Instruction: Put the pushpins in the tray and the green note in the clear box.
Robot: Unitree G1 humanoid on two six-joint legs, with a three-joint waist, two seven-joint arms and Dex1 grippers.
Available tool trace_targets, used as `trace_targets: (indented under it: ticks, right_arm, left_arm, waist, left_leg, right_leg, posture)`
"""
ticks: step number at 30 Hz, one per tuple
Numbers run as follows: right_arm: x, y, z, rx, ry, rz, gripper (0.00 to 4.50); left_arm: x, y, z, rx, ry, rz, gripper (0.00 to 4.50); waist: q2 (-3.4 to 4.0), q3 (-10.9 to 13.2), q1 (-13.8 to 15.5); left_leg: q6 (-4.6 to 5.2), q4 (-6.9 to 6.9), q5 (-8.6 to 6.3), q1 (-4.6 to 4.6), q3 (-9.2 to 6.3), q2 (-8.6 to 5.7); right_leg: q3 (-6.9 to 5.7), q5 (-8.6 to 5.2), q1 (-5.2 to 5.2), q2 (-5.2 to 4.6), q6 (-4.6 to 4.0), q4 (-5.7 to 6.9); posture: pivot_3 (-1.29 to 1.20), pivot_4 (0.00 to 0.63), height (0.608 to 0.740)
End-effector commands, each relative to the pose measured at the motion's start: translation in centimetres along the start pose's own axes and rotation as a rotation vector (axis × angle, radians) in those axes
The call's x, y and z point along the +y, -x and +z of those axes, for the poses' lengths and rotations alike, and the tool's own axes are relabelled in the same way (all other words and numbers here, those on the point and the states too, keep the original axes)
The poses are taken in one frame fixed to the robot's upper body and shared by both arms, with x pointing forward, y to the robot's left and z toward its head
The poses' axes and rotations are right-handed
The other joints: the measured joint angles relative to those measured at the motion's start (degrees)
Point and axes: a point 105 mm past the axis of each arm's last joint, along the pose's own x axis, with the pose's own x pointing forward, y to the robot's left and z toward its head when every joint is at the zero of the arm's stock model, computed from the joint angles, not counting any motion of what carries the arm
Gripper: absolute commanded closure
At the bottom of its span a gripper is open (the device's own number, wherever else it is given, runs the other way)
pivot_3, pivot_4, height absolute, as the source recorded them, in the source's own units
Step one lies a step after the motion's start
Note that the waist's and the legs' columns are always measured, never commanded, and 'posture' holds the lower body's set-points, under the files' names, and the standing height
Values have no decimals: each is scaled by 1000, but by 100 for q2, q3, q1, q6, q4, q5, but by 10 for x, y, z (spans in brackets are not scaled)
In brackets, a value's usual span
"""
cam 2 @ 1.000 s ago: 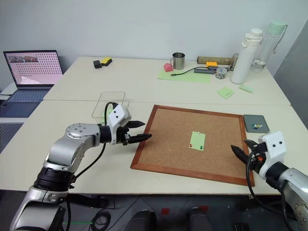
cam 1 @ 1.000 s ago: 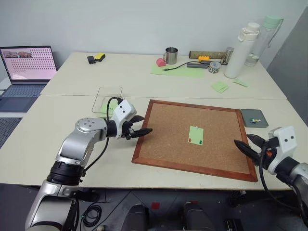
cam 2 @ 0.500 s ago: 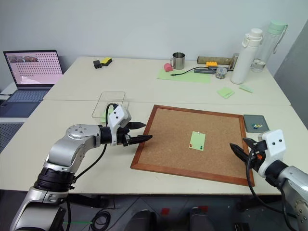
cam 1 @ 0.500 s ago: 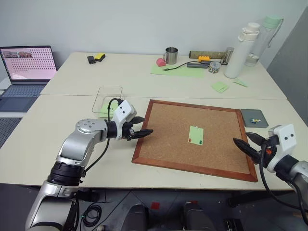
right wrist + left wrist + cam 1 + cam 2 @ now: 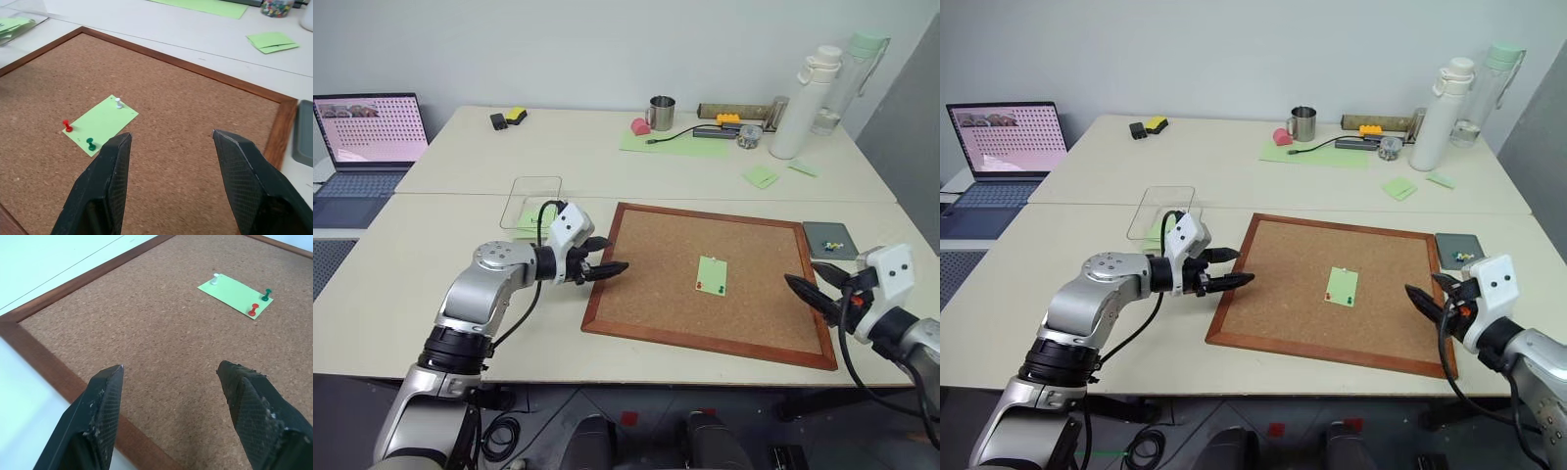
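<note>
left gripper [image 5: 607,266]: you've got it spread wide, nothing in it, tips over the corkboard's left frame edge
right gripper [image 5: 806,291]: yours is spread too, empty, hovering at the corkboard's right edge, pointing in toward the note
corkboard [image 5: 658,294]: wood-framed, flat on the near table [image 5: 372,304], between your two grippers
green note [image 5: 712,273]: lies near the board's middle, pinned flat
pushpins [image 5: 78,135]: red [image 5: 67,126] and green [image 5: 91,144] at the note's near end, both stuck in; a white pin [image 5: 118,103] holds the far end
tray [image 5: 830,241]: dark grey, on the table just off the board's far right corner, a few small coloured pins already in it
clear box [image 5: 534,204]: off the board's far left corner, just behind your left gripper, green paper inside
far table: laptop [image 5: 368,132] at left, metal mug [image 5: 661,113], white bottle [image 5: 802,102], loose green notes [image 5: 762,176]
</note>
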Motion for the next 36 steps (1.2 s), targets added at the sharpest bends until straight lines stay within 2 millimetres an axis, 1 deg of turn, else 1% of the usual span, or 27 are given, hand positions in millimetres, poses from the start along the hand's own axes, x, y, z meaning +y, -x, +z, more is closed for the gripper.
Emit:
trace_targets:
  ticks: [1,2,6,7,9,12,17,18,21,23,25,31,33,34,35,36]
  right_arm:
    - [7,-13,10,-54,42,35,1781]
    - [8,-20,9,-62,46,34,1781]
    - [15,-48,16,-121,40,51,1781]
    - [17,-52,15,-121,52,62,1781]
    - [18,-61,13,-122,63,72,1781]
    - [22,-76,4,-107,66,100,1781]
    - [30,-100,-5,-98,70,142,1781]
    - [33,-105,-7,-97,64,155,1781]
    - [39,-115,-9,-101,52,182,1781]
    - [42,-123,-17,-71,81,189,1781]
    - [42,-128,-23,-52,87,185,1781]
    - [42,-136,-31,-39,57,182,1781]
    - [42,-137,-33,-39,47,181,2123]
    - [42,-138,-33,-41,37,182,2184]
    - [42,-138,-33,-43,31,183,2476]
    - [42,-138,-32,-48,20,181,2626]
  left_arm:
    - [-10,-9,26,-114,-7,-46,1601]
    - [-15,-12,28,-123,-6,-66,1663]
    - [-29,-24,32,-155,6,-110,2406]
    - [-32,-27,31,-152,2,-112,2533]
    - [-38,-35,27,-150,-3,-119,2932]
    - [-47,-46,22,-144,-5,-133,3461]
    - [-51,-61,6,-131,24,-126,4352]
    - [-52,-64,3,-125,28,-126,4452]
    - [-54,-70,-7,-92,31,-124,4452]
    - [-49,-76,-29,11,13,-64,4452]
    - [-47,-78,-38,54,4,-39,4452]
    - [-52,-75,-40,51,-1,-63,4452]
    - [-52,-73,-40,50,-2,-63,4500]
    - [-52,-73,-40,50,-4,-63,4500]
    - [-51,-73,-39,50,-6,-61,4500]
    - [-51,-73,-39,50,-7,-59,4500]
  waist:
    - [0,0,1]
    - [-1,0,1]
    - [-3,-1,-5]
    - [-3,-1,-5]
    - [-2,-1,-4]
    - [-3,-1,0]
    - [-3,-1,-4]
    - [-3,-1,-4]
    - [-3,-1,-5]
    - [-2,-1,-4]
    - [-2,-1,-4]
    - [-1,-6,-4]
    - [-1,-6,-6]
    - [-1,-6,-7]
    - [-1,-6,-7]
    - [-1,-7,-7]
  left_leg:
    - [0,1,0,0,0,0]
    - [0,2,0,-1,0,0]
    - [0,3,0,0,1,-1]
    - [0,2,0,0,0,-1]
    - [0,2,0,0,1,-1]
    - [0,1,0,-1,1,-1]
    - [0,3,0,2,4,-3]
    - [0,3,0,3,6,-2]
    - [0,2,0,2,5,-2]
    - [0,1,0,1,5,-2]
    - [0,1,0,2,3,-2]
    - [0,6,0,6,3,-3]
    - [0,6,0,7,4,-3]
    - [0,5,0,7,4,-2]
    - [0,5,0,8,2,-2]
    - [0,4,0,8,1,-1]
  right_leg:
    - [0,0,0,0,0,0]
    - [0,0,0,0,0,0]
    - [1,1,-1,1,0,1]
    - [1,3,-1,1,-5,2]
    - [1,8,-1,2,-13,2]
    - [0,9,-1,2,-14,1]
    - [2,10,-1,1,-16,4]
    - [3,10,0,2,-16,4]
    - [1,10,-1,3,-16,3]
    - [1,11,-2,3,-16,5]
    - [1,11,-2,2,-16,5]
    - [2,12,3,0,-15,8]
    - [4,13,4,0,-15,7]
    - [4,13,3,0,-15,8]
    - [3,13,3,1,-15,7]
    - [2,12,3,2,-15,8]
  posture:
    - [0,150,740]
    - [0,150,740]
    - [0,150,740]
    - [0,150,740]
    - [0,150,740]
    - [0,150,740]
    - [0,150,740]
    - [0,150,740]
    - [0,150,740]
    - [0,150,740]
    - [0,150,740]
    - [0,150,740]
    - [0,150,740]
    - [0,150,740]
    - [0,150,740]
    - [0,150,740]
